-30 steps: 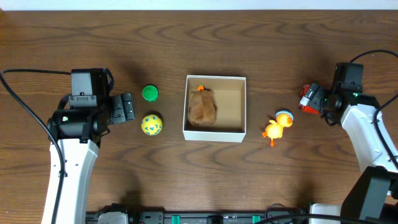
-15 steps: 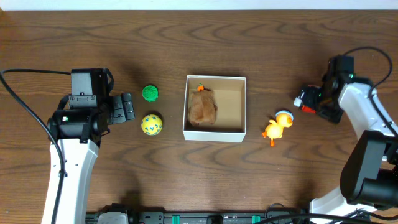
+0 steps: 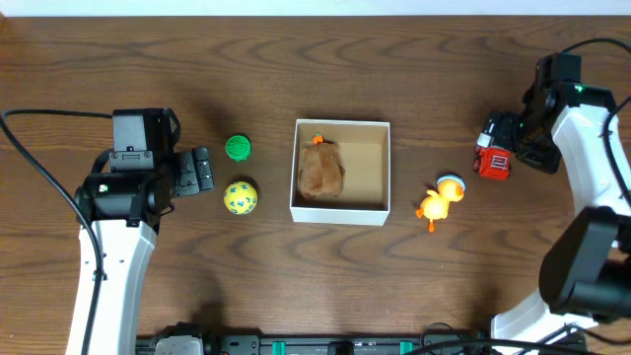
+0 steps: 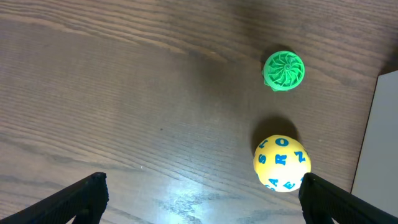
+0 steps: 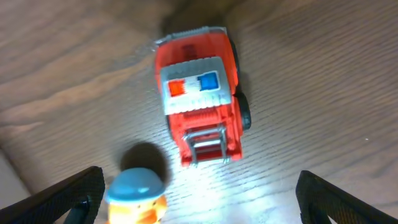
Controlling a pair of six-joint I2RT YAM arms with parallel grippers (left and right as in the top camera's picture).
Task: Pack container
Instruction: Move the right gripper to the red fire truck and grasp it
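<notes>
Right gripper (image 3: 506,136) now above red truck (image 3: 492,163)

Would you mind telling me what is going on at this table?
The right arm is reaching for a toy outside the container. A brown plush toy lies inside it. The right pincer hangs open by the red truck, near the duck. The left pincer is open and empty beside the yellow ball and green ball.

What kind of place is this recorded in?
Probably a robotics lab bench: a wood-grain table, a cardboard container amid toys like the yellow duck, plus left arm and right arm.
</notes>
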